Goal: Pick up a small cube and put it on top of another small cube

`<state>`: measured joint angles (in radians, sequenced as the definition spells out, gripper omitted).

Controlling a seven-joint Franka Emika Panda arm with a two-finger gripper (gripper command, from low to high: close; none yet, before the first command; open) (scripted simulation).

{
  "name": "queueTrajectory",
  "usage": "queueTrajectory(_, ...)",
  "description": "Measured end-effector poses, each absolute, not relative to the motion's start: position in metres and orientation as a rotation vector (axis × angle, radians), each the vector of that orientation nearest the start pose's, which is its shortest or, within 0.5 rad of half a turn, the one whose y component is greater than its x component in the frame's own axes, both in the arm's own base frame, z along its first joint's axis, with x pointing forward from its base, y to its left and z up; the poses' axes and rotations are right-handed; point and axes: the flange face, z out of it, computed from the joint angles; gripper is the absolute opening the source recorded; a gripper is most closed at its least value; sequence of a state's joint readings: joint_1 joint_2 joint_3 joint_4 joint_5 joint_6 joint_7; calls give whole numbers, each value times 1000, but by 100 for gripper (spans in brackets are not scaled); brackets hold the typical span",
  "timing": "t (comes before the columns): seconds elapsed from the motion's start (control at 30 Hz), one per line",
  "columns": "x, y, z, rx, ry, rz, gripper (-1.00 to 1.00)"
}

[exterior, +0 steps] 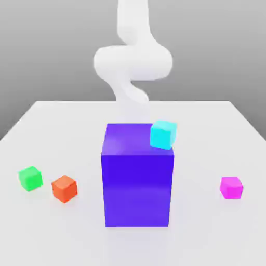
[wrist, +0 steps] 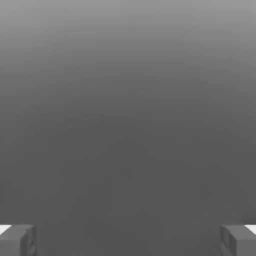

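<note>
The small magenta cube (exterior: 231,187) sits on the white table at the exterior view's right. The small green cube (exterior: 30,178) rests far off at the exterior view's left, with the big purple block between them. In the hand view my gripper (wrist: 128,241) is open, its two grey fingertips (wrist: 18,240) standing wide apart with nothing between them, facing a plain grey surface. My white arm (exterior: 132,62) rises behind the purple block, far from both cubes.
A tall purple block (exterior: 137,179) stands mid-table. A cyan cube (exterior: 163,134) sits at its top, on the exterior view's right corner. An orange-red cube (exterior: 64,188) lies just beside the green cube. The white table (exterior: 208,234) stretches wide in front.
</note>
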<state>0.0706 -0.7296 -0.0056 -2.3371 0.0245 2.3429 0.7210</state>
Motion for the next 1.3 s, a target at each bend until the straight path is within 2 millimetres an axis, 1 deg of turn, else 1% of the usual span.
queueTrajectory(0.07,393,48,637,-2608,742,-864,0)
queueTrajectory(0.17,411,85,586,-2703,542,-758,0)
queueTrajectory(0.27,419,125,533,-2781,335,-655,0)
queueTrajectory(0.37,417,165,480,-2843,120,-554,0)
queueTrajectory(0.47,405,202,427,-2890,-102,-455,0)
queueTrajectory(0.57,384,235,374,-2921,-329,-359,0)
queueTrajectory(0.67,356,262,324,-2935,-561,-265,0)
queueTrajectory(0.73,335,275,292,-2936,-718,-203,0)
queueTrajectory(0.8,307,290,261,-2920,-900,-142,0)
queueTrajectory(0.9,268,300,218,-2888,-1151,-55,0)
queueTrajectory(0.93,258,298,204,-2879,-1219,-28,0)
queueTrajectory(1.0,253,297,183,-2875,-1261,-10,0)
queueTrajectory(1.17,251,296,133,-2872,-1274,-1,0)
queueTrajectory(1.2,251,295,128,-2872,-1273,-1,-100)
queueTrajectory(1.3,251,295,128,-2872,-1273,0,-100)
